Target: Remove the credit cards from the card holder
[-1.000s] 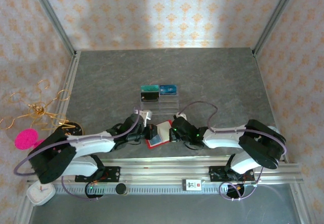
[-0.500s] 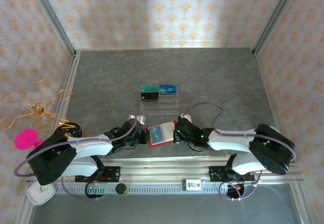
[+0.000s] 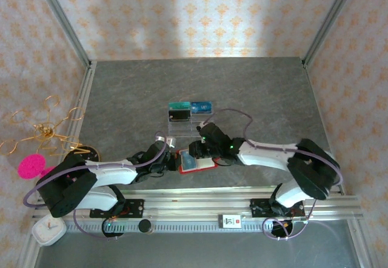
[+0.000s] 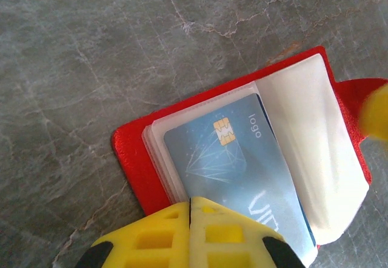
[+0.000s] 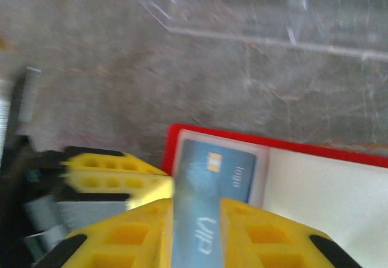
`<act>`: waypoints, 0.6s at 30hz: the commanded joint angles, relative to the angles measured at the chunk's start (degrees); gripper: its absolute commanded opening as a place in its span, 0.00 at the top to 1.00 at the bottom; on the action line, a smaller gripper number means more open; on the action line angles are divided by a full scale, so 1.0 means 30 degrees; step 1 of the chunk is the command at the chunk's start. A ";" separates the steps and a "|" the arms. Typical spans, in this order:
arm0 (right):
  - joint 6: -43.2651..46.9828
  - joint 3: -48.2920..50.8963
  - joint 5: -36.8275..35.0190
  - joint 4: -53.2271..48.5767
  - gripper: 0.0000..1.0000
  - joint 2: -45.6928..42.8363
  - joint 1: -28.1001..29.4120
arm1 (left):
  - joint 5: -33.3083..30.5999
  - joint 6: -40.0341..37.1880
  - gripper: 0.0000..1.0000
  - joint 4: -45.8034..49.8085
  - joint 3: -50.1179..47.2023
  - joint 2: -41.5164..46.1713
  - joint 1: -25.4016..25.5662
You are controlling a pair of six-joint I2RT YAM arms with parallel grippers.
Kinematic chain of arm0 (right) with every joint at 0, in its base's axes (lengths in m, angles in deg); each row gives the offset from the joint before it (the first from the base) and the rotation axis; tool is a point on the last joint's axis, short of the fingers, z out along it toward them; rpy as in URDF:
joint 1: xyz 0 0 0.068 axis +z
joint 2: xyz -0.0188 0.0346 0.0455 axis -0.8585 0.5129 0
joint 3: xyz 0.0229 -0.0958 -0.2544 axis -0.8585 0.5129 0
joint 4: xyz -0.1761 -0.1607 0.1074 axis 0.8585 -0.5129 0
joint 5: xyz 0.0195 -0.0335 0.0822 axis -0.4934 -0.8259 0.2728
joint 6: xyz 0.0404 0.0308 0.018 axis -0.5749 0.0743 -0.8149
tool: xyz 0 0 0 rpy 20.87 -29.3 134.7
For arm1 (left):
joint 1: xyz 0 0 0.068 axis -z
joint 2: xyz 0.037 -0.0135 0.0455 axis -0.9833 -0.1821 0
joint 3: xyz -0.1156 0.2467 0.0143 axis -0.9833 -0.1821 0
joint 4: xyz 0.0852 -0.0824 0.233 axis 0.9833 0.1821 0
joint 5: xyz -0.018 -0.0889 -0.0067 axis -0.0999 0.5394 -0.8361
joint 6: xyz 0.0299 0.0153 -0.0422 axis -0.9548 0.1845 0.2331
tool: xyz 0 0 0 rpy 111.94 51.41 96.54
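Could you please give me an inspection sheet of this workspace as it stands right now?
Surface: grey stone-look table; no spills seen.
Job's things: red card holder lies open near the front edge; blue card sits in its clear pocket.
Clutter: clear tray behind the holder carries a teal card, a second blue card and a black card.
Grippers: left gripper shut at the holder's left edge; right gripper slightly open over the blue card.
Cables: purple cable loops above the right arm.
Surroundings: patterned walls; gold wire stand and pink disc left of the table.
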 commanded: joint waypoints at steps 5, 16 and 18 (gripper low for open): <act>0.0926 -0.0856 0.0443 -0.0381 0.75 0.1955 -0.0256 | -0.0458 -0.0698 1.00 0.0131 -0.0322 0.0060 -0.0171; -0.0379 0.0886 0.1059 0.1352 0.74 0.0614 -0.0272 | -0.0343 -0.1109 1.00 -0.0119 0.0323 -0.0730 -0.0273; -0.0537 0.1179 0.1145 0.1929 0.73 0.0318 -0.0256 | -0.0431 -0.1174 1.00 -0.0016 0.0292 -0.0605 -0.0290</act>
